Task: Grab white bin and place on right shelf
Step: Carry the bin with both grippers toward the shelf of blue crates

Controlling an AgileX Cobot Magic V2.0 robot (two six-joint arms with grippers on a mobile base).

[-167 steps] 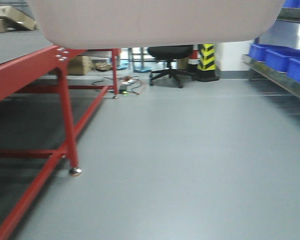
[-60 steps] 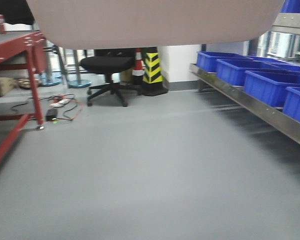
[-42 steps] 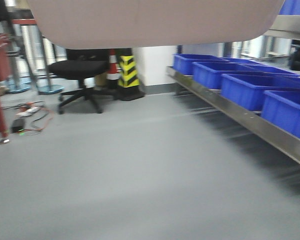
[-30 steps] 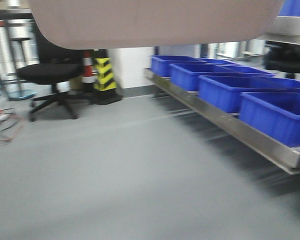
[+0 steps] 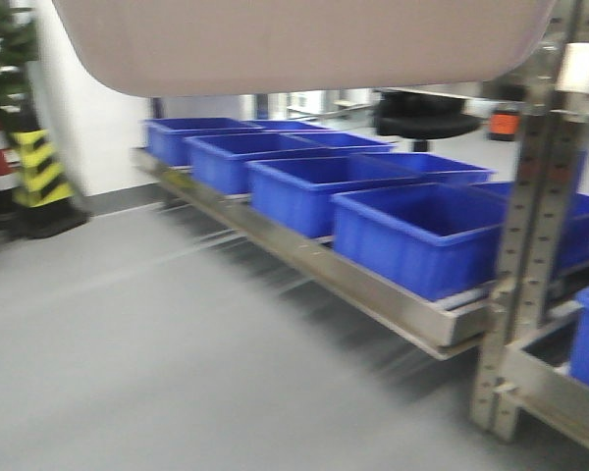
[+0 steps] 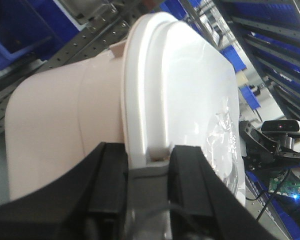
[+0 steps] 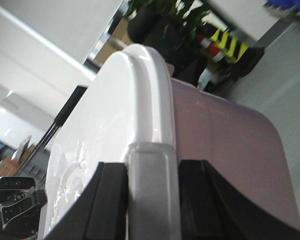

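Note:
The white bin (image 5: pixel 304 39), pinkish and translucent, hangs across the top of the front view, held off the floor. In the left wrist view my left gripper (image 6: pixel 147 180) is shut on the grey handle (image 6: pixel 149 175) at the rim of its glossy white lid (image 6: pixel 180 90). In the right wrist view my right gripper (image 7: pixel 152 195) is shut on the grey handle (image 7: pixel 151 170) at the opposite end. The right shelf (image 5: pixel 314 260), a steel rack with a perforated upright (image 5: pixel 525 255), runs from centre to right below the bin.
Several blue bins (image 5: pixel 412 231) fill the low shelf level. A black-and-yellow striped post (image 5: pixel 39 172) and a plant (image 5: pixel 5 49) stand at the left wall. A black office chair (image 5: pixel 427 118) shows behind the rack. Grey floor (image 5: pixel 128 353) lies at the front left.
The view has swung right: the red table and the office chair slid out on the left, and the steel shelf with blue bins came to the centre and closer. The bin stays held.

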